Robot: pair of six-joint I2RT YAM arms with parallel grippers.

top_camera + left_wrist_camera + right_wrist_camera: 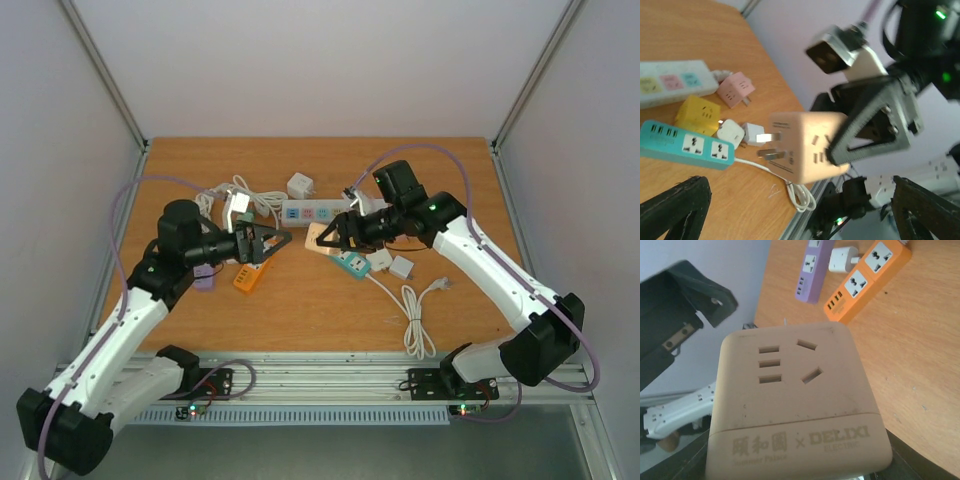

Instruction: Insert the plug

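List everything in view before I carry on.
table: 1, brown wood, under everything
white strip: 1, white with coloured sockets, back centre
teal strip: 1, teal, centre
orange strip: 1, orange, left of centre
purple strip: 1, purple, left of orange strip
beige cube socket: 1, beige, held off table
pink cube: 1, pink, by white strip's end
yellow cube: 1, yellow, between white and teal strips
white cube: 1, white, behind white strip
small white plugs: 2, white, right of teal strip
white cables: 2 bundles, white, back left, front right
left gripper: 1, black, fingers open
right gripper: 1, black, fingers shut on beige cube socket
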